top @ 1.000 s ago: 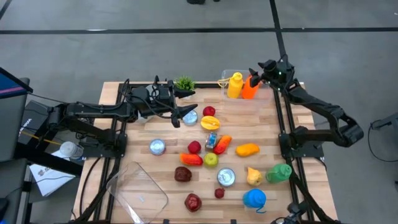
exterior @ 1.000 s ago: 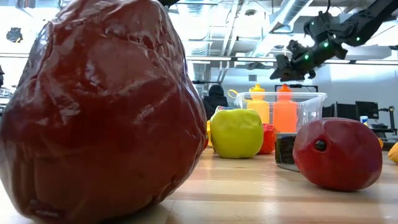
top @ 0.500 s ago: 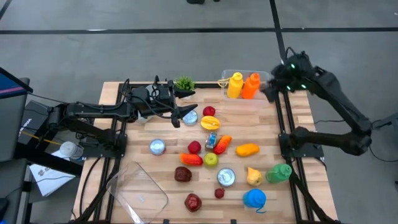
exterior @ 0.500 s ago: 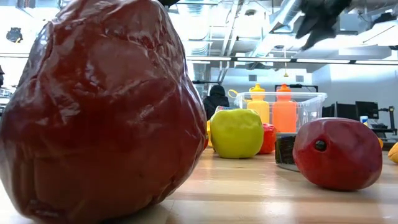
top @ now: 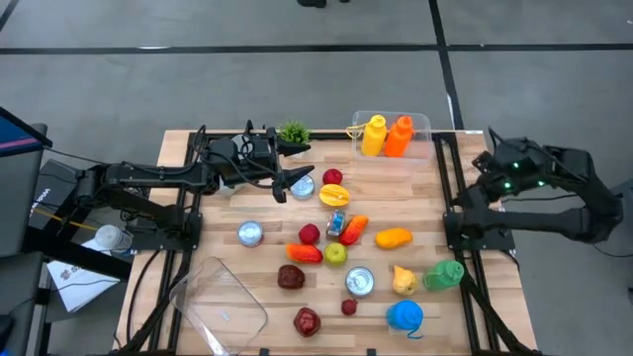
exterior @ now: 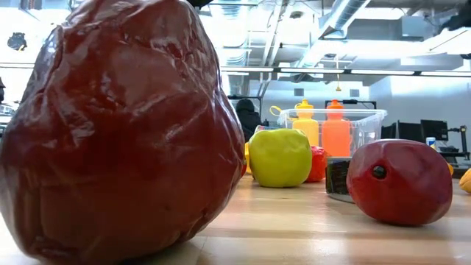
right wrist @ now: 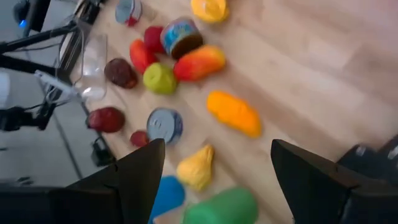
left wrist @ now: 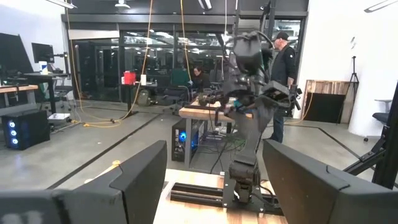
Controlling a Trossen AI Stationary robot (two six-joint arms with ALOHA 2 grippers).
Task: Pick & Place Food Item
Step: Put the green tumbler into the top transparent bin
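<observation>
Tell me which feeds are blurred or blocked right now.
Low view: a dark red fruit sits close to the lens and fills the left half, hiding much of the table. Right wrist view: the food is smeared, soft-edged, like the orange piece. High view: sharp and evenly lit. Left wrist view: clear, with dark glass and ceiling lamps behind.

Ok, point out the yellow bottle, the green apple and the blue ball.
yellow bottle (top: 374,135): high view, middle of its body.
green apple (top: 336,254): high view, its top.
blue ball (top: 405,315): high view, its centre.
</observation>
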